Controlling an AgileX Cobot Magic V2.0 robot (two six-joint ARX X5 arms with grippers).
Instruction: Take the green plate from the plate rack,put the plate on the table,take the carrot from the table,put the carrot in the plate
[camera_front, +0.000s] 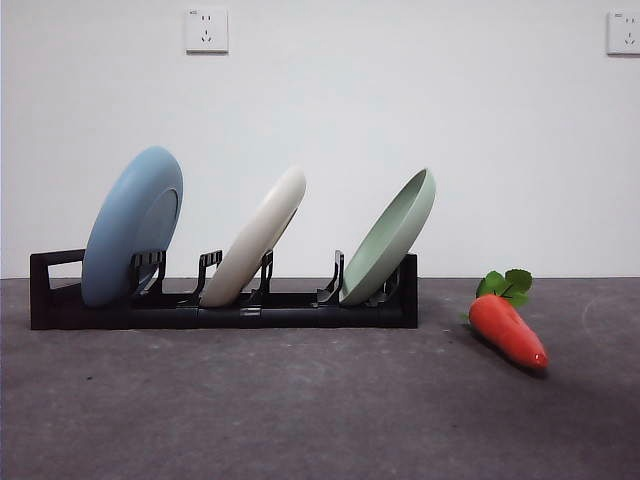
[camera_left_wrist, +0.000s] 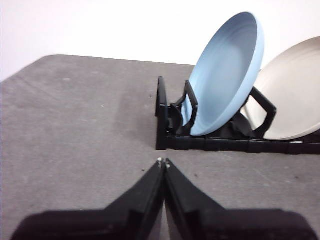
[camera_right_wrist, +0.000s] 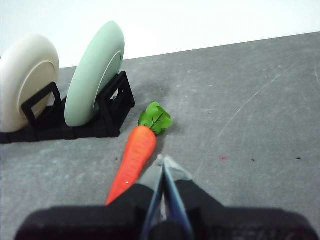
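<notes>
Plain white wall with two sockets backs the flat, dark grey mottled table (camera_front: 300, 420), where nothing has yet left its starting place. Standing in the last slot of the long, low black plastic plate rack (camera_front: 220, 312), at the end nearest the carrot, is the wide, shallow, matte sage-green plate (camera_front: 392, 238), tilted on its edge with its upper rim free above the dividers. Beside it in the next slot leans a cream-white plate (camera_front: 256, 240), and beyond that a light blue plate (camera_front: 132, 226) at the rack's looped end. The small glossy orange toy carrot (camera_front: 508, 328) with green leaves lies flat on the table just beyond the rack's green-plate end, apart from it.

The right gripper (camera_right_wrist: 164, 162) is held well above the table with its jaws pressed together and nothing between them; the carrot lies lower, beside its tips, and the green plate stands a little farther ahead and to one side. The left gripper (camera_left_wrist: 163, 162), jaws likewise closed and empty, faces the rack's opposite end by the blue plate, with two plates between it and the green one. By this layout the right arm is judged the nearer for lifting the green plate by its upper rim.
</notes>
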